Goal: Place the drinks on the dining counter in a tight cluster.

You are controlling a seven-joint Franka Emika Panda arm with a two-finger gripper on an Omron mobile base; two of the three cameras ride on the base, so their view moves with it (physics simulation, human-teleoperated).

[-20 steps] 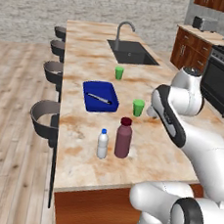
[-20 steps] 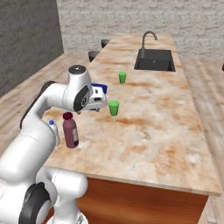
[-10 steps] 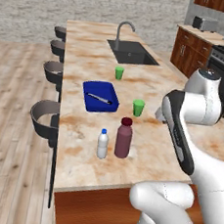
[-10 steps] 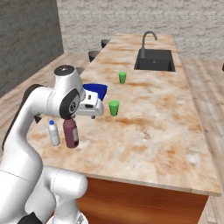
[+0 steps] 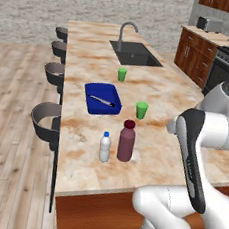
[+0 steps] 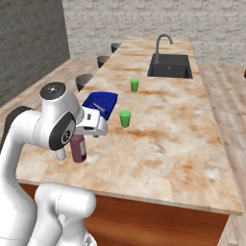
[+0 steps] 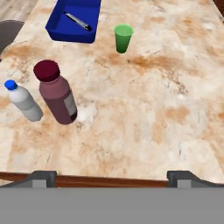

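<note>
Two drinks stand side by side near the front edge of the dining counter (image 5: 159,94) (image 6: 163,134) (image 7: 153,109): a maroon juice bottle (image 5: 126,141) (image 6: 79,149) (image 7: 57,94) and a small clear water bottle (image 5: 105,146) (image 7: 24,103) with a blue cap. They are almost touching, and both are upright. My gripper (image 7: 113,178) (image 6: 96,130) hangs open above the counter's near edge, to the right of the juice bottle, with nothing between its fingers. In the right base view my arm covers the upper part of the water bottle.
A blue tray (image 5: 102,99) (image 6: 101,103) (image 7: 74,19) holding a pen lies behind the bottles. Two green cups (image 5: 141,110) (image 5: 121,74) (image 6: 125,118) (image 7: 123,38) stand further back. The sink (image 5: 135,53) is at the far end and bar stools (image 5: 45,121) line the left side.
My arm has swung up and back toward the counter's near edge, away from the bottles. The gripper stayed open. The bottles, cups and tray have not moved.
</note>
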